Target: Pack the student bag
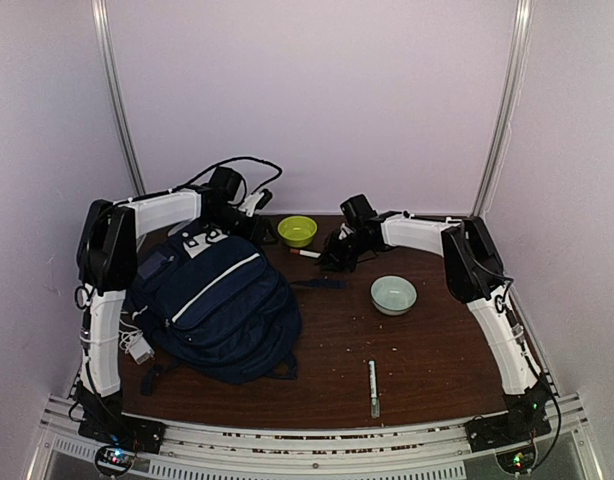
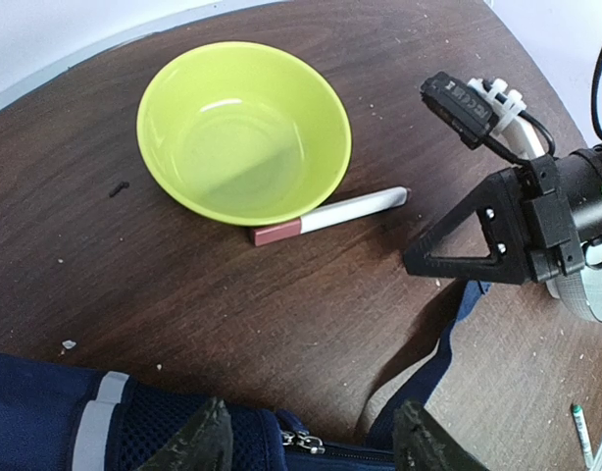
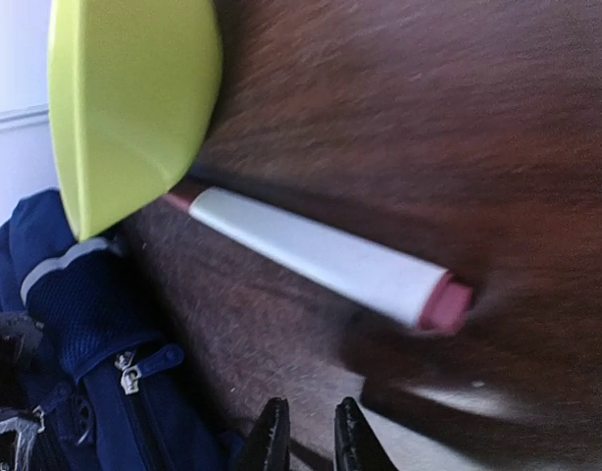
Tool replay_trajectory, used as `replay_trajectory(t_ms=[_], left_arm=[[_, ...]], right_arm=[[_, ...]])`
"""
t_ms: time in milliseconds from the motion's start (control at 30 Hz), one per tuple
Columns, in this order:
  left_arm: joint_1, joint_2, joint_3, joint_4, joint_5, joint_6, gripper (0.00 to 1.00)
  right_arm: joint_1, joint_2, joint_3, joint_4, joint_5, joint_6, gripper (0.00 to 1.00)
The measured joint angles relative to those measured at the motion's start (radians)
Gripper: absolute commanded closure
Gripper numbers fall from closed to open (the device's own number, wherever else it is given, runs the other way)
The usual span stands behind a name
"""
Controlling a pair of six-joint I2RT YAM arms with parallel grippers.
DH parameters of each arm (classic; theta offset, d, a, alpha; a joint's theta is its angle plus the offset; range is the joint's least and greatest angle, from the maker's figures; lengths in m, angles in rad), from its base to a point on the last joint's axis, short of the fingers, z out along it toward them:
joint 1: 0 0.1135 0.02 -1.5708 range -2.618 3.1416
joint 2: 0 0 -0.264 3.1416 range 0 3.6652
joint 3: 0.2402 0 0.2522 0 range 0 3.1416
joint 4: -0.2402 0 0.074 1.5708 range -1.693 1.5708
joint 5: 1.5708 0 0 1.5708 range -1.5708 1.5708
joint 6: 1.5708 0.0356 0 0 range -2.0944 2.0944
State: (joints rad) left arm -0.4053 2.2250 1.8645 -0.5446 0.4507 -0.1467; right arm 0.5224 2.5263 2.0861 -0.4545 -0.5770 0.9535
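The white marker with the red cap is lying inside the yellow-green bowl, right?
Not quite. The white marker with the red cap lies on the table beside the yellow-green bowl, not inside it. The left wrist view shows this.

One student bag [image 1: 222, 305], two bowls [image 1: 297, 231] [image 1: 394, 294] — perhaps two markers [image 1: 307, 254] [image 1: 373, 388]

Marker [image 2: 330, 210] beside bowl [image 2: 244, 137], right of bag [image 1: 222, 305]

Woven navy cloth on the bag [image 1: 222, 310], glossy smooth lime bowl [image 2: 244, 132], dark grained wood surface [image 2: 183, 289], matt white plastic marker [image 2: 350, 208]
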Motion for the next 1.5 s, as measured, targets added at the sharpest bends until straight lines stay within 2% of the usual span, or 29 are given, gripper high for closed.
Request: replay_trajectory(t_ms=[200, 400, 600, 1033, 1233, 1367, 1500], left_arm=[[0.001, -0.014, -0.021, 0.014, 0.002, 0.008, 0.41], [0.002, -0.016, -0.026, 0.021, 0.002, 0.01, 0.41], [0.006, -0.017, -0.027, 0.021, 0.01, 0.011, 0.41], [0.016, -0.108, -0.031, 0.013, 0.013, 0.035, 0.4], [0.034, -0.216, -0.142, 0.024, 0.008, 0.051, 0.4], [0.053, -0.264, -0.226, 0.029, 0.002, 0.057, 0.4], [0.066, -0.274, -0.242, 0.035, 0.001, 0.062, 0.39]], right_arm=[[-0.007, -0.009, -0.002, 0.053, -0.084, -0.01, 0.86], [-0.072, -0.02, 0.01, 0.084, -0.029, 0.052, 0.85], [-0.115, 0.033, 0.122, 0.063, 0.029, 0.119, 0.81], [-0.051, 0.093, 0.167, -0.045, 0.016, 0.154, 0.77], [-0.018, 0.095, 0.171, -0.082, 0.0, 0.145, 0.78], [0.005, 0.095, 0.205, -0.161, 0.05, 0.07, 0.77], [0.032, 0.08, 0.211, -0.218, 0.12, -0.019, 0.77]])
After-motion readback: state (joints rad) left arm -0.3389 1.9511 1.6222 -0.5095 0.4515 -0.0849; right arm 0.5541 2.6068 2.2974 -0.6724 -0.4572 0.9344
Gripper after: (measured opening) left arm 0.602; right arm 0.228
